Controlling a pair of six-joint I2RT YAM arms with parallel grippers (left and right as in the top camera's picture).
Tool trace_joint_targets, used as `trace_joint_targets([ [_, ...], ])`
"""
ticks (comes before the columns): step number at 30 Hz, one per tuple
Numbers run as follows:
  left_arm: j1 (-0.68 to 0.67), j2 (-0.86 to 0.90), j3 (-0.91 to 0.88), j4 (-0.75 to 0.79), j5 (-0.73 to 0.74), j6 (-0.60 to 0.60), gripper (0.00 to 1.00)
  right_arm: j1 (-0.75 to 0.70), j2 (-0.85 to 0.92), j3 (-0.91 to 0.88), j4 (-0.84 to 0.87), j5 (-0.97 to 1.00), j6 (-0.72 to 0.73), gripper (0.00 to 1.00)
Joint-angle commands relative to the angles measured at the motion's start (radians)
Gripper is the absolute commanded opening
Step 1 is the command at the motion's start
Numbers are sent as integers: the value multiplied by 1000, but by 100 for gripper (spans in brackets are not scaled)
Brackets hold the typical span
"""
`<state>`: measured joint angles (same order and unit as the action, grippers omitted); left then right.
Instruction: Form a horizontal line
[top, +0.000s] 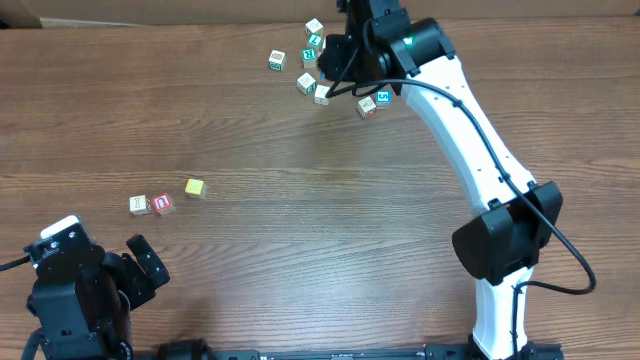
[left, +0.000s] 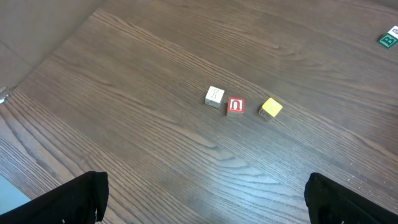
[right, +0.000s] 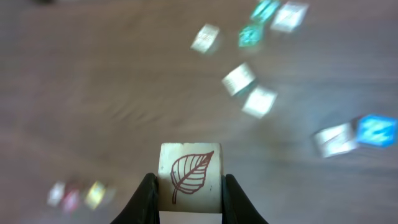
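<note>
My right gripper is shut on a white block with a red leaf drawing and holds it above the table. In the overhead view this gripper hovers over a cluster of blocks at the far middle, and the held block is hidden. At the left, a white block, a red block and a yellow block lie in a rough row. The row also shows in the left wrist view: white, red, yellow. My left gripper is open and empty near the front left corner.
Several loose blocks lie under and around the right gripper, among them a green one, a white one, another white one and a blue one. The right arm stretches across the right side of the table.
</note>
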<state>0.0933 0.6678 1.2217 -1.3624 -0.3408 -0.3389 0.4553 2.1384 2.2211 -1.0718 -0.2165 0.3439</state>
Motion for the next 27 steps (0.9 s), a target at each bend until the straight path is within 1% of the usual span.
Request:
trace_joint_targets([
  [1, 0, -5, -3, 1, -1, -17, 100, 76, 26, -74, -8, -118, 2, 4],
  [5, 0, -5, -3, 1, -1, -16, 99, 176, 26, -202, 59, -47, 110, 4],
  [6, 0, -5, -3, -6, -6, 11, 99, 218, 26, -270, 119, 21, 177, 4],
  [8, 0, -5, -3, -19, -6, 13, 100, 256, 26, -345, 206, 57, 208, 4],
  [10, 0, -5, -3, -23, -6, 13, 100, 278, 26, -399, 276, 59, 213, 4],
  [14, 0, -5, -3, -23, -6, 13, 100, 338, 26, -544, 468, 59, 391, 4],
  [17, 0, -5, -3, -22, -6, 14, 100, 387, 31, -624, 638, 58, 446, 5],
  [19, 0, -5, -3, -22, -6, 13, 99, 418, 31, -658, 756, 60, 444, 8],
  [21, 0, -5, -3, -22, -6, 13, 100, 446, 36, -663, 838, 98, 445, 8],
  [24, 0, -5, -3, -23, -6, 26, 100, 468, 51, -663, 892, 156, 446, 8],
  [26, 0, -5, -3, -23, -6, 26, 99, 475, 66, -663, 897, 158, 478, 7],
  [27, 0, -5, -3, -22, -6, 25, 100, 480, 82, -663, 890, 156, 522, 7],
])
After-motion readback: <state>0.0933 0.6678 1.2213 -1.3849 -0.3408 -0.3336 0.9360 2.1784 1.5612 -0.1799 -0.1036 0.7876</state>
